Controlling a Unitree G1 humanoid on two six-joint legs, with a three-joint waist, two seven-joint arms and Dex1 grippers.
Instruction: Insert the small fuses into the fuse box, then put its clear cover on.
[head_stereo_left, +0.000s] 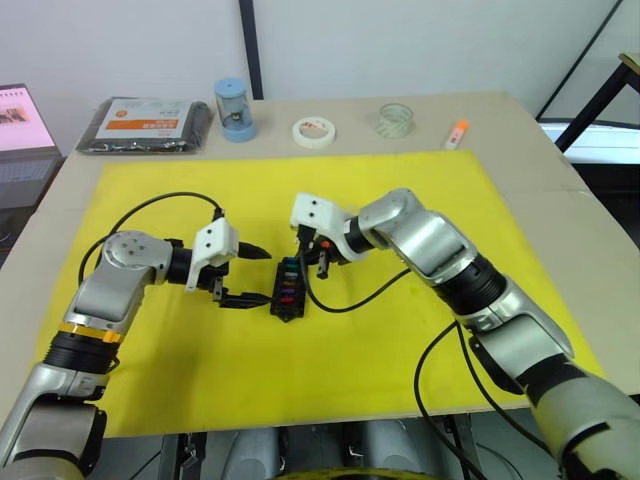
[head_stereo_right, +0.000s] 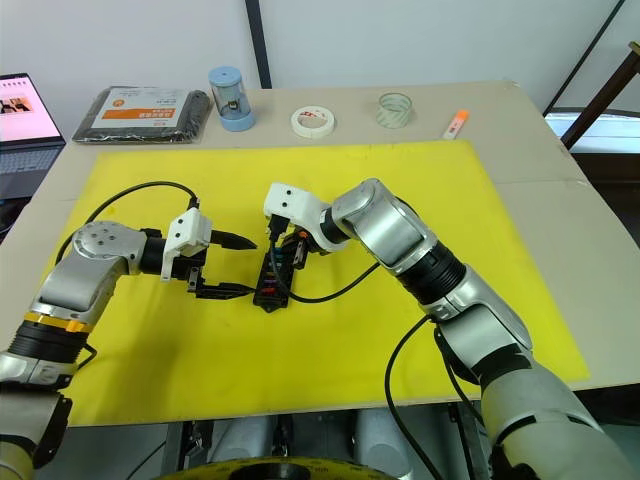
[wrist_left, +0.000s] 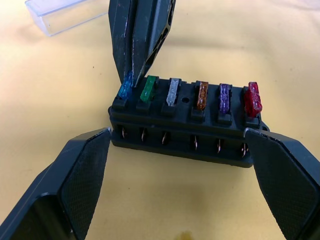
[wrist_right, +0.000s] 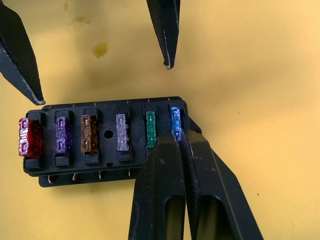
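**Last fuse going in**

While the yellow mat (head_stereo_left: 420, 400) lies on the table, the fuse box (head_stereo_left: 288, 291) sits in its middle, its long side running away from the robot. All 6 small fuses (wrist_right: 121, 132) stand in their slots. The clear cover (wrist_left: 60, 15) lies just beyond the box. The right gripper (wrist_right: 176, 137), fingers pressed together, pushes on the blue end fuse (wrist_right: 175, 122) and is nearer. The left gripper (wrist_left: 175, 165) is spread wide around the box.

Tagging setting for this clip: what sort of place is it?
Probably a lab or office workbench: a table with a yellow mat, tape rolls, and a laptop at the edge.
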